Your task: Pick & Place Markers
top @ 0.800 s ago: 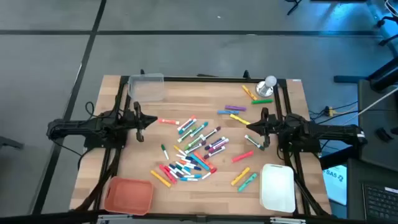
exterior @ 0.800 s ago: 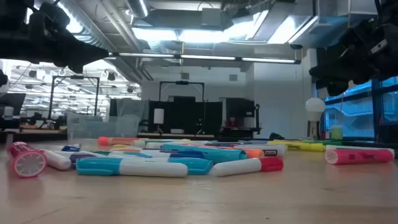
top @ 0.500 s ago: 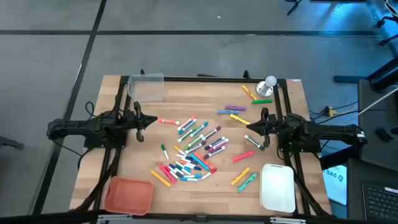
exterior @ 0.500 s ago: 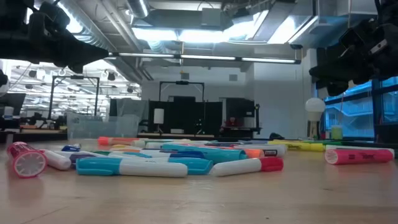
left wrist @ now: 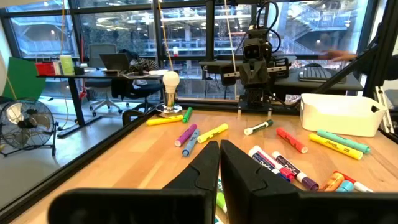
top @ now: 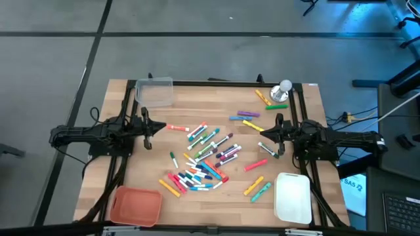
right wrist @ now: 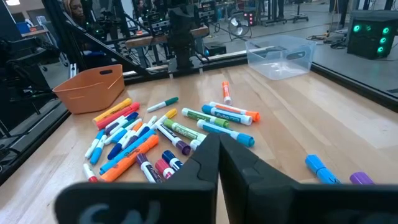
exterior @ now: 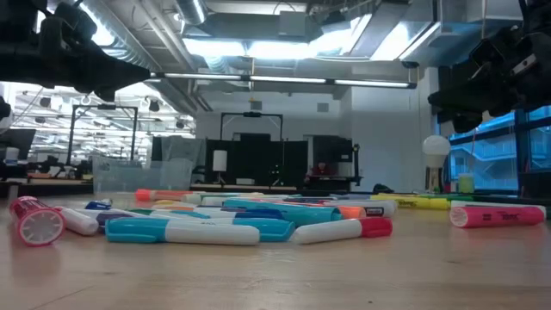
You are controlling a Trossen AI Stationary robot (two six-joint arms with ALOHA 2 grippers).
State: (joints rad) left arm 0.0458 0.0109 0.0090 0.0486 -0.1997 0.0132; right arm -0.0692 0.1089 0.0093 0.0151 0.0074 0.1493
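Both closed: left gripper (top: 147, 128), right gripper (top: 270, 136); only overhead shows all markers (top: 203, 157).

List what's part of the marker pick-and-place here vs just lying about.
Job:
- markers, loose pile mid-table, more strays toward the right side
- orange bin
- white bin
- clear bin
- left gripper and right gripper, both shut, empty

Lying about:
- light bulb on a silver base, far right corner
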